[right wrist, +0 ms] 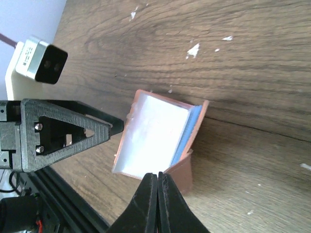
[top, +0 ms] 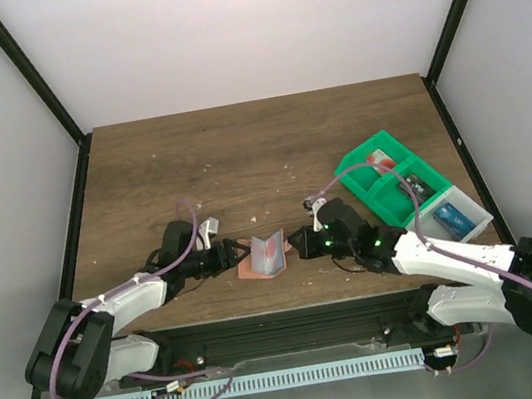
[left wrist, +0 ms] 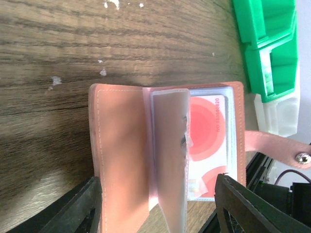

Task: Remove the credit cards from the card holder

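The card holder (top: 263, 257) stands half open on the table near the front edge, tan-pink outside, with clear sleeves inside. In the left wrist view the card holder (left wrist: 121, 160) shows a red and white credit card (left wrist: 209, 141) lying in a sleeve, and its snap strap (left wrist: 274, 145) trails to the right. My left gripper (left wrist: 158, 213) is open, one finger on each side of the holder's near end. My right gripper (right wrist: 158, 182) is shut on the snap strap. Its tips sit at the holder's (right wrist: 155, 136) near edge, by a blue lining strip (right wrist: 187, 133).
A green compartment tray (top: 373, 201) stands at the right with a white bin (top: 470, 210) joined to it; a blue card (top: 452, 221) lies in that bin. The left arm's finger (right wrist: 68, 133) and white wrist camera (right wrist: 41, 60) are close to the holder.
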Tool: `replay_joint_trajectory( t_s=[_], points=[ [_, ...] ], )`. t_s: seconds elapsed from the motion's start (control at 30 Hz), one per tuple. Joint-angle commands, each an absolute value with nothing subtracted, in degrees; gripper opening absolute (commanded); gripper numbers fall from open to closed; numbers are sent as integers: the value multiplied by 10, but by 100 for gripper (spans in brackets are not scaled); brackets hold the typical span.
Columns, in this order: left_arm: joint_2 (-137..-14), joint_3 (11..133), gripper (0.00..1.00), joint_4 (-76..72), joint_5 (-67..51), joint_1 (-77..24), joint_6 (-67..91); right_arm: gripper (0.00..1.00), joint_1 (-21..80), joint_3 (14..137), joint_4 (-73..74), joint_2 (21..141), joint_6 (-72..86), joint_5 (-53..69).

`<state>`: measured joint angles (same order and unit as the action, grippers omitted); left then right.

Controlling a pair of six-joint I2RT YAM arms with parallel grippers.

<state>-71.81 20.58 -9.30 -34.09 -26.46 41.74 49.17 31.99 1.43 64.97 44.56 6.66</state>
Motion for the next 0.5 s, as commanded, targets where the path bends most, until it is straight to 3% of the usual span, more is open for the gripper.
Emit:
replay_joint_trajectory(
  t_s=[0.0, 0.23, 0.37, 0.47],
  points=[
    [-741, 204, 64, -106, -336, -265, 404, 1, 478, 299, 45, 621, 439, 34],
    [-775, 198, 46, -129, -344, -265, 405, 2, 469, 277, 47, 631, 447, 26],
    [-776, 193, 34, -136, -343, -265, 403, 30, 467, 299, 91, 650, 457, -1],
    [-780, 192, 21, -140, -347, -265, 399, 38, 468, 328, 133, 652, 455, -14]
  ],
)
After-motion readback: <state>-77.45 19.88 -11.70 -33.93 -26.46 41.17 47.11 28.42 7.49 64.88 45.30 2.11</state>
